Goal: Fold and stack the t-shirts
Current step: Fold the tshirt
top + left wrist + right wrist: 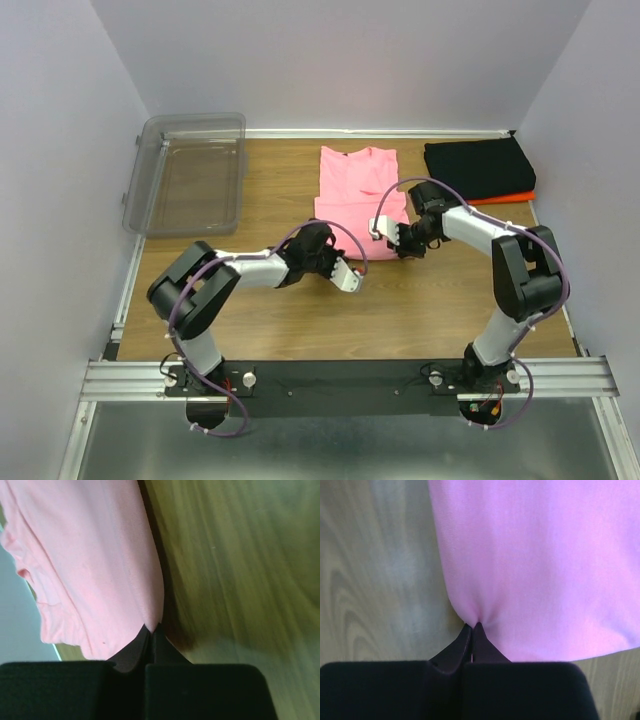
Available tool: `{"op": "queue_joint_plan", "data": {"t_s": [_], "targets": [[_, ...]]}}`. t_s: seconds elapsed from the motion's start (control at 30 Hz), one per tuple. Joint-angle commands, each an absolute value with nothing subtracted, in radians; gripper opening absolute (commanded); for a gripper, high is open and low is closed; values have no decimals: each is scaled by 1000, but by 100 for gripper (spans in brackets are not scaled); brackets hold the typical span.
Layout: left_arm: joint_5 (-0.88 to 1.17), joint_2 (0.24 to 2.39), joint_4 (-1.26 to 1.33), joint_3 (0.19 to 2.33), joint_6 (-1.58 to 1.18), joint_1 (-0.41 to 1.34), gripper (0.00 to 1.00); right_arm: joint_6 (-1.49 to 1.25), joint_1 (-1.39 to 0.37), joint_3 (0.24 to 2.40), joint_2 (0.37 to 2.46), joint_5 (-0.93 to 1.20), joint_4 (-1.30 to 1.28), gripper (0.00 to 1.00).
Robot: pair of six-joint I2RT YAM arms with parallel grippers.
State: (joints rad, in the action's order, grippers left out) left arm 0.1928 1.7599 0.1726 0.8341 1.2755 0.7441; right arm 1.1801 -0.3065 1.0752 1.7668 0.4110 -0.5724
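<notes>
**Both grippers clamped on the pink shirt's near folded edge, pull ready to go**

Here we are: the left gripper is pinched tight on one corner of the folded edge of the plain salmon-pink soft-cloth t-shirt. The right gripper is clenched on the other corner, cloth puckering right at its tips. The shirt lies flat ahead of both sets of jaws, collar at the far end.

My read: this is a pull of the part-folded shirt toward me. To do it well, both arms should move together and level, with the folded edge stretched between them so it can't sag. Then they drag the shirt back toward me before letting go. A thin pinch could slip, so no jerks.

Beyond the right jaws, to their outer side and well apart, a black folded rectangular t-shirt sits on an orange folded one. Brown wood-grain tabletop spreads beneath. A clear plastic bin sits far outside the left jaws, with pale lavender walls all round.
</notes>
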Motion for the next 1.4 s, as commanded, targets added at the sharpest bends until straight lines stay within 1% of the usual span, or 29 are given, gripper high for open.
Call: {"op": "queue_joint_plan", "data": {"t_s": [0.0,0.13,0.3,0.4,0.5,0.57,0.6,0.67,0.7,0.77,0.8,0.97,1.0,1.07,1.2,1.37], "targets": [[288,1635,124,773,1324,796,0,1244,-307,996,1662,448,-734,1],[311,1559,-30,770,1286,890,0,1256,-311,942,1536,480,-859,1],[336,1482,-225,781,1145,1028,0,1243,-314,907,1352,547,-1020,1],[344,1457,-236,765,1109,1051,0,1210,-314,891,1312,526,-1020,1],[267,1471,-200,778,1109,1034,0,1152,-313,934,1325,460,-947,0],[261,1497,-151,817,1118,987,0,1091,-308,983,1380,430,-893,1],[276,1508,-137,836,1138,926,0,1074,-307,1055,1406,402,-849,1],[279,1551,-103,895,1161,872,0,1020,-304,1138,1477,387,-816,0],[285,1563,-85,916,1169,836,0,1005,-302,1190,1552,373,-784,1],[294,1604,-25,960,1186,749,0,967,-298,1323,1621,339,-753,1],[299,1635,16,1001,1192,708,0,947,-295,1404,1694,327,-732,1],[293,1773,55,1159,1207,615,0,882,-293,1647,1900,325,-698,1],[284,1817,83,1179,1207,601,0,862,-293,1687,1970,307,-686,1],[267,1856,118,1203,1203,583,0,836,-291,1768,2028,282,-666,0],[213,1946,199,1265,1198,552,0,773,-285,1842,2127,224,-583,0],[196,2017,192,1324,1209,540,0,732,-284,1902,2203,181,-563,0]]}}
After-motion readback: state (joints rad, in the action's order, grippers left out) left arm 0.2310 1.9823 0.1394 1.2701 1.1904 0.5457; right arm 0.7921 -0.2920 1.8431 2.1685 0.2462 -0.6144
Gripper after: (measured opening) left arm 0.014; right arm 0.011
